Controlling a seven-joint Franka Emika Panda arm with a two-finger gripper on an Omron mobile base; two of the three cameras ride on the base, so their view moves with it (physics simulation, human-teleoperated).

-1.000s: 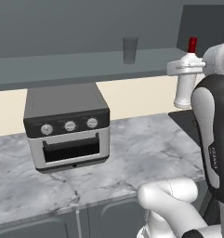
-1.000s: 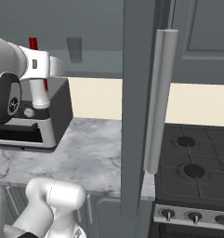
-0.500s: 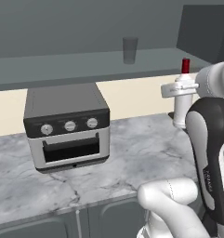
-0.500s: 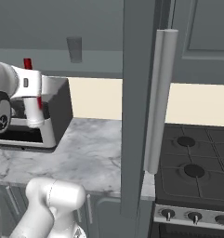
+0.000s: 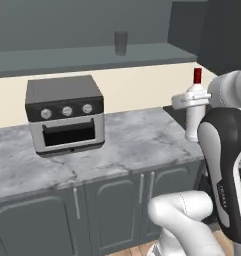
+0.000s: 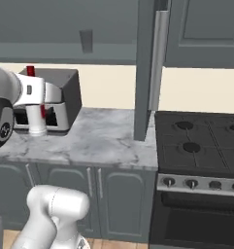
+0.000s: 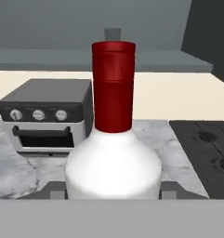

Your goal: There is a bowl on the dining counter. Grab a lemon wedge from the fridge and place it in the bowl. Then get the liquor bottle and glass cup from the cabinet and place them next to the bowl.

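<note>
Clamped on the bottle (image 5: pixel 195 111), my claw (image 5: pixel 192 100) holds it upright over the wall counter (image 5: pixel 127 145), likely so it travels steadily; the cup (image 5: pixel 121 42) waits on the shelf (image 5: pixel 67 55).

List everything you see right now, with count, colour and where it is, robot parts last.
liquor bottle: one, whitish with red cap, upright in the gripper above the wall counter's right end
glass cup: one, grey translucent, on the cabinet shelf
cabinet: one, dark grey, on the wall above the counter
toaster oven: one, dark grey, three knobs, on the wall counter
wall counter: one, grey marbled top
base cabinets: dark grey, silver handles, under the counter
stove: one, black, right of the counter
gripper: one, closed on the bottle
</note>
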